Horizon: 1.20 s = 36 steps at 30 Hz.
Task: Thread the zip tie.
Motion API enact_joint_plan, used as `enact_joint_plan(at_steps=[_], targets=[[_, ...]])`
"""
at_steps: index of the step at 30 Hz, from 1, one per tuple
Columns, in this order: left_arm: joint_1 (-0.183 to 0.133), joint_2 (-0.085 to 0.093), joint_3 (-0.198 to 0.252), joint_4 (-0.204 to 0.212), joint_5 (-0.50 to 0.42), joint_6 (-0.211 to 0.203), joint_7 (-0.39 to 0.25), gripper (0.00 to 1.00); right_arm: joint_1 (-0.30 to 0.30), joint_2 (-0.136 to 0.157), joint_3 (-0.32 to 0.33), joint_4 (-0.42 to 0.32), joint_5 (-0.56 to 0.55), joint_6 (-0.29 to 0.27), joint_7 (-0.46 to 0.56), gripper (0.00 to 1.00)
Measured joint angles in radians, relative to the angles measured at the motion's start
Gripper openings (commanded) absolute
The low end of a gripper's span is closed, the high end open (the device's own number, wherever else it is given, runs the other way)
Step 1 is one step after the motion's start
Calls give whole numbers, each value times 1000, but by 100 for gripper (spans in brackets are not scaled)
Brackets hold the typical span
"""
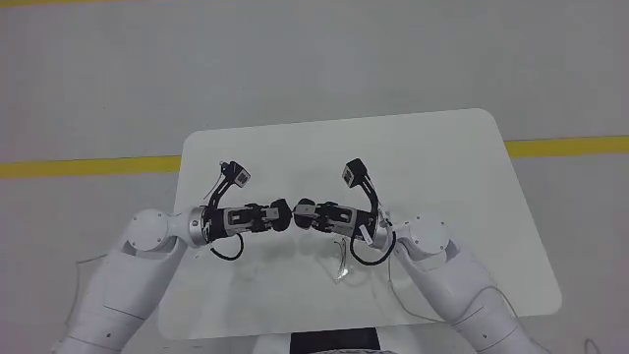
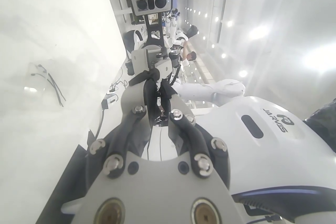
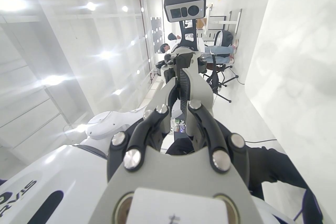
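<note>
Threading calls for exact alignment of the thin black plastic zip tie (image 2: 150, 114). It shows as a dark strip running back between the fingers of the left claw (image 2: 157, 87). It is held above the middle of the white rounded desk (image 1: 442, 157), somewhat toward the edge nearest the robot. Its head and free end cannot be made out.

Risk assessment: the tail is probably slender and flexible. A slight angular error between the two claws could send it past the head's slot or buckle it. Excess pinch pressure could twist the strip; too little could let it slide or drop onto the desk.

Position relative to the claws: the left claw is narrow, with its fingers drawn together on the strip. The right claw (image 3: 183, 72) faces it tip to tip, almost touching, and is likewise narrow. Whether it pinches part of the tie cannot be told.

Outlying items: a clear plastic bag (image 1: 342, 267) holding spare black ties (image 2: 56, 89) lies flat on the desk beneath the right arm. It sits near the robot-side edge, apart from both claws.
</note>
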Motion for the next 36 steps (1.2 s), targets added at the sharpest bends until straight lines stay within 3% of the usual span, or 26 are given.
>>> enact_joint_plan(at_steps=[4,6,12,13,14,15,16,28,32,36], targets=[[0,2,1,-1,2,0,5,6,1,2,-3,0,1,-1,-2,0],[-1,2,2,-1,3,2,6,0,2,4,-4,-1,1,-1,-3,0],[-4,4,7,2,5,5,7,0,4,7,-9,-2,2,1,-6,0],[-4,5,8,2,6,5,7,0,4,7,-9,-2,3,1,-7,6],[-4,5,8,3,6,5,7,0,5,8,-10,-1,4,2,-8,31],[-5,5,8,3,6,5,7,0,5,8,-10,-1,5,2,-9,78],[-5,6,8,4,5,4,6,0,6,9,-11,0,6,3,-11,100],[2,16,-17,-1,-14,-27,-39,0,-25,20,37,-13,40,-27,-71,100],[6,17,-23,-30,-9,-20,-33,0,-30,21,42,-13,38,-27,-84,100],[7,17,-23,-31,-7,-18,-31,0,-30,21,42,-13,38,-27,-83,100]])
